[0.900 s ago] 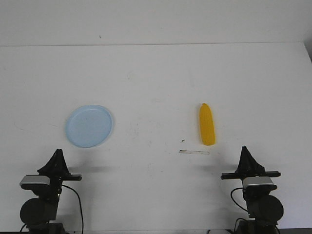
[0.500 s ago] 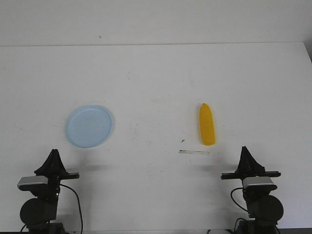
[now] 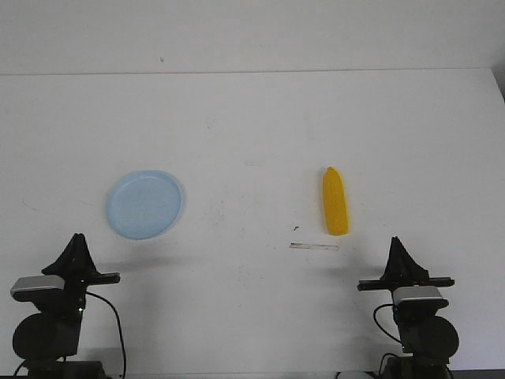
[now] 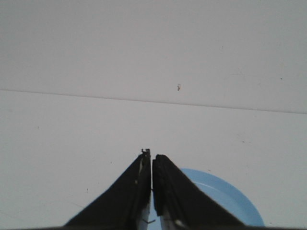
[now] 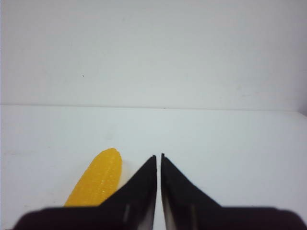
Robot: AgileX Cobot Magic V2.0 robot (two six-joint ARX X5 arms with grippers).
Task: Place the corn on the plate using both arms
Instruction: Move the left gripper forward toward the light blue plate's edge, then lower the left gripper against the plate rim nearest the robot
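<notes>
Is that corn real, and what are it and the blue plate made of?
The corn looks like a toy, probably plastic: its yellow-orange is uniform and bright, and the right wrist view shows moulded kernel bumps with a soft sheen. The plate also looks plastic: pale blue, thin, plain, with a smooth low rim. Neither can be confirmed by look alone.

One corn (image 3: 334,202), one plate (image 3: 144,204), two arms, each with one end effector
</notes>
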